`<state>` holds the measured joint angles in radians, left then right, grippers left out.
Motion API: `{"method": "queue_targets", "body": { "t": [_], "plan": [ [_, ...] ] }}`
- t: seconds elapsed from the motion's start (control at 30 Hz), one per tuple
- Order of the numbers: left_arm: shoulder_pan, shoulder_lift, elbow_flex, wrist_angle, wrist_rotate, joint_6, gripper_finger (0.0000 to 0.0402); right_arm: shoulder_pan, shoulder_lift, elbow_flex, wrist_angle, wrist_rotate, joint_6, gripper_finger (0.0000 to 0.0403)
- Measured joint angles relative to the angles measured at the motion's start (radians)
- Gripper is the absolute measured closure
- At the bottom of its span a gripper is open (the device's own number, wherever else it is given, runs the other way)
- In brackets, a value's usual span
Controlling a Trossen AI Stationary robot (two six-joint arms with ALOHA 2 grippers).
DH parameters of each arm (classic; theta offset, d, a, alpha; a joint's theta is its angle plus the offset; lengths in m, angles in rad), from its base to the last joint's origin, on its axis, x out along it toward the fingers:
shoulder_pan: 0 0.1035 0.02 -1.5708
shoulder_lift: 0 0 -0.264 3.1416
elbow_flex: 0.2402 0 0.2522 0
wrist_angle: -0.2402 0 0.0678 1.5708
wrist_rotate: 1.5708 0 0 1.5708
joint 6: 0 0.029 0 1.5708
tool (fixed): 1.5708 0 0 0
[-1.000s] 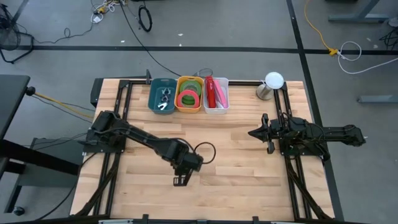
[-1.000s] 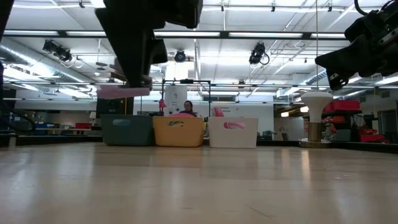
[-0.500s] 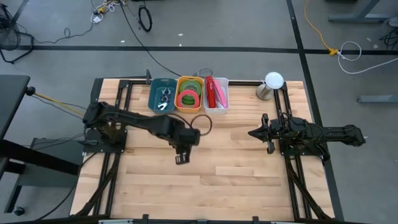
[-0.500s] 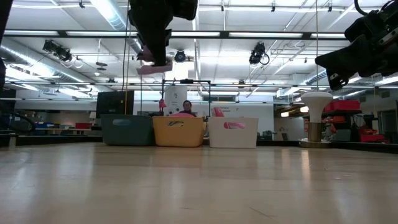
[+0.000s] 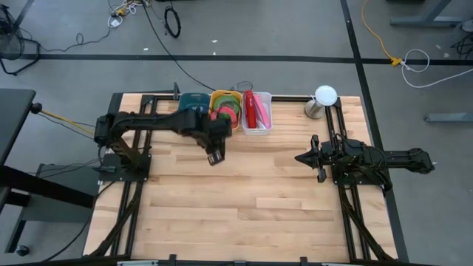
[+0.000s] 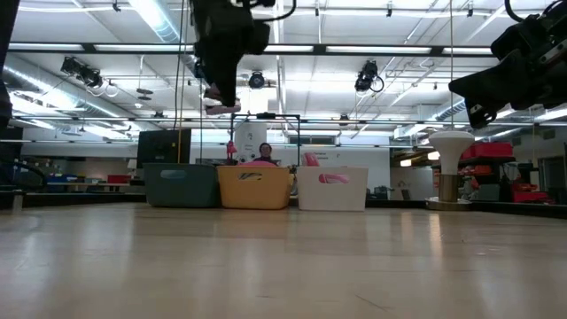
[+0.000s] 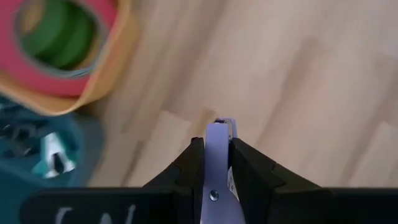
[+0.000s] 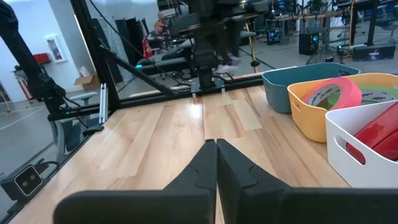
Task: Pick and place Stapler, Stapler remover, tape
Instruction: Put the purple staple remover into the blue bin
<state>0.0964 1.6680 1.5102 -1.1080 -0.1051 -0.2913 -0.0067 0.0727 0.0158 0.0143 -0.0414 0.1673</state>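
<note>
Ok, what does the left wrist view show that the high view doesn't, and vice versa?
Only left wrist: the pale purple item clamped in the left gripper. Only high: the white bin with red things, and the right gripper, shut, over the table's right side. Both: the yellow bin holding the green tape and a pink roll, beside the teal bin.

Pale smooth wooden table (image 5: pixel 281 192); glossy plastic bins (image 5: pixel 256 111); matt dark fingers (image 7: pixel 249 171)
</note>
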Motion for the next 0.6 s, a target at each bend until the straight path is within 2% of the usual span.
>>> {"method": "queue_targets", "body": {
  "t": [0.3, 0.6],
  "plan": [
    [0.235, -0.002, 0.000, -0.028, 0.000, 0.025, 0.0326, 0.000, 0.000, 0.000, 0.000, 0.000, 0.000, 0.0396],
    [0.439, -0.002, 0.000, -0.067, 0.000, 0.138, 0.0326, 0.000, 0.000, 0.000, 0.000, 0.000, 0.000, 0.0396]
  ]
}}
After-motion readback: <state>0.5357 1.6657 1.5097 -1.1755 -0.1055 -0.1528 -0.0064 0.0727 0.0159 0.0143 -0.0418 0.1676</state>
